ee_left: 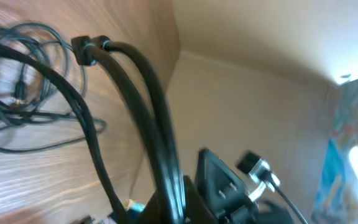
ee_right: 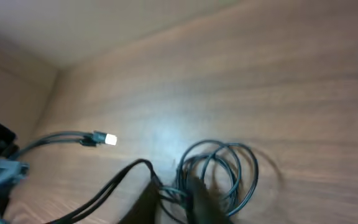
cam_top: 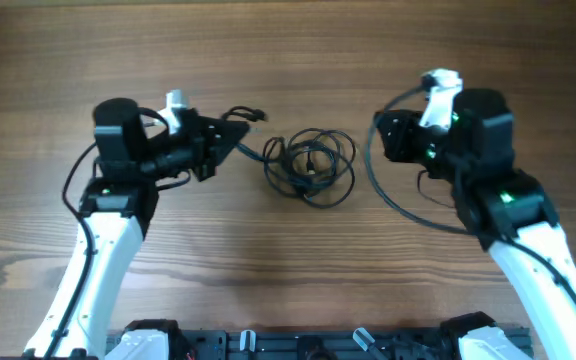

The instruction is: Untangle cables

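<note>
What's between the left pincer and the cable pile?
Just a stretch of black cord over the table, running from the left pincer to the pile, seen from overhead.

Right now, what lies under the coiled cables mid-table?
Only the wooden table shows through the loops of the cables. Where strands cross and stack, the lower ones are covered, so their paths cannot be seen.

Right claw [ee_right: 174,208] blurred, cut off at bottom edge; cables [ee_left: 23,87] blurred, cut at left edge
</note>
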You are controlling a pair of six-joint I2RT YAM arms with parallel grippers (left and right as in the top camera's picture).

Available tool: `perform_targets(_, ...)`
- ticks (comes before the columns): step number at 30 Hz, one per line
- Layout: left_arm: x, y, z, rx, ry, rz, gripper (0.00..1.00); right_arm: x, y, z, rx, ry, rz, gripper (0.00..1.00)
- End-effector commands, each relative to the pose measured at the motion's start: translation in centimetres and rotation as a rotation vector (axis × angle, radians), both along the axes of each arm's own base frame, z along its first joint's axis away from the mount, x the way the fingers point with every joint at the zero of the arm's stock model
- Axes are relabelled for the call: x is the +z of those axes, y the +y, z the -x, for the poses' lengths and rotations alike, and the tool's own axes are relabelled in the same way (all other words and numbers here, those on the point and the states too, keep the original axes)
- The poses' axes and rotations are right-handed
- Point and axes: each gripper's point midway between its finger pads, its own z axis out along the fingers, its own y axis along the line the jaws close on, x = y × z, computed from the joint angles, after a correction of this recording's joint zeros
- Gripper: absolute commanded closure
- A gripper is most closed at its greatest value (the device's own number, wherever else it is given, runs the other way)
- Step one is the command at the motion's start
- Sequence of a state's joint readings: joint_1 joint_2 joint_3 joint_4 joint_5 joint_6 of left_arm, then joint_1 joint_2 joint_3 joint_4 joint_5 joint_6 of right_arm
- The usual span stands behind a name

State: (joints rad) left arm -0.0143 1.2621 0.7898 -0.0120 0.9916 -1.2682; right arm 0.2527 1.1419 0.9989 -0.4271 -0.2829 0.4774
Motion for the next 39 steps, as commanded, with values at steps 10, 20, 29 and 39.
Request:
perform_targets(10, -11.4, 5.9, 2.6, 0.164, 0.194, -0.642, 0.69, -4.5, 4.8, 1.6, 0.286, 0.211, -0.107, 0.49)
perform_targets(20, -4.8, 4.4, -0.2, 0.153, -0.136, -0.518, 0.46, -8.0, 7.2, 3.3, 0.423, 0.313, -0.076, 0.29)
perform_targets(29, -5.5, 11.5, 1.0, 0.397, -0.004, -0.663, 0.09, -12.1, 7.7, 4.2, 0.398, 0.435, 0.027, 0.22)
perform_targets(39, -11.1, 11.6, 4.9, 0.304, 0.289, -0.713, 0.14, -13.2, 13.2, 3.2, 0.477, 0.407, -0.077, 0.16)
